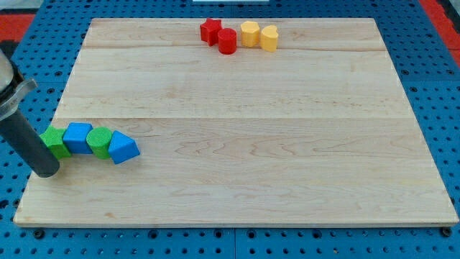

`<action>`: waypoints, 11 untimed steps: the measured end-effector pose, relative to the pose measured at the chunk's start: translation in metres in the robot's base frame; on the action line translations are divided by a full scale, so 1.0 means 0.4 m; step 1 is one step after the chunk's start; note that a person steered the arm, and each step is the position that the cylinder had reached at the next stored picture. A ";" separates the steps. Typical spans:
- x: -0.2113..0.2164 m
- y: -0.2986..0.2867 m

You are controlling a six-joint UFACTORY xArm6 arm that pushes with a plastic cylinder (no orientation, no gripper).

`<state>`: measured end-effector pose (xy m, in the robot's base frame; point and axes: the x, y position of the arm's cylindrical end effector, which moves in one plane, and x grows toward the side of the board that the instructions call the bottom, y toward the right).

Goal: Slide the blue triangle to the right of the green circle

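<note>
Blue triangle (123, 149) lies low on the view's left of the wooden surface (251, 144), at the right end of a row of four blocks that touch one another. Going leftward along that row: the green circle (100, 140) pressed against the triangle's left side, then a blue cube (77, 137), then a green block (55, 142) whose shape is hard to make out. So the triangle already sits on the circle's right, in contact with it.

My tip (47, 173) rests on the surface just left of and slightly below the green block at the row's left end, near the surface's left edge. The arm ends in a plain dark rod, with no hand to spread or press together.

Far off, at the view's top, four more blocks cluster together: a red star (210, 30), a red cylinder (227, 41), a yellow block (249, 33) and a second yellow block (269, 37).

Count: two blue, two green, two red, two yellow, eight in all. Around the surface lies a blue pegboard (43, 43).
</note>
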<state>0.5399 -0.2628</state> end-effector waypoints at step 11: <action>-0.008 0.186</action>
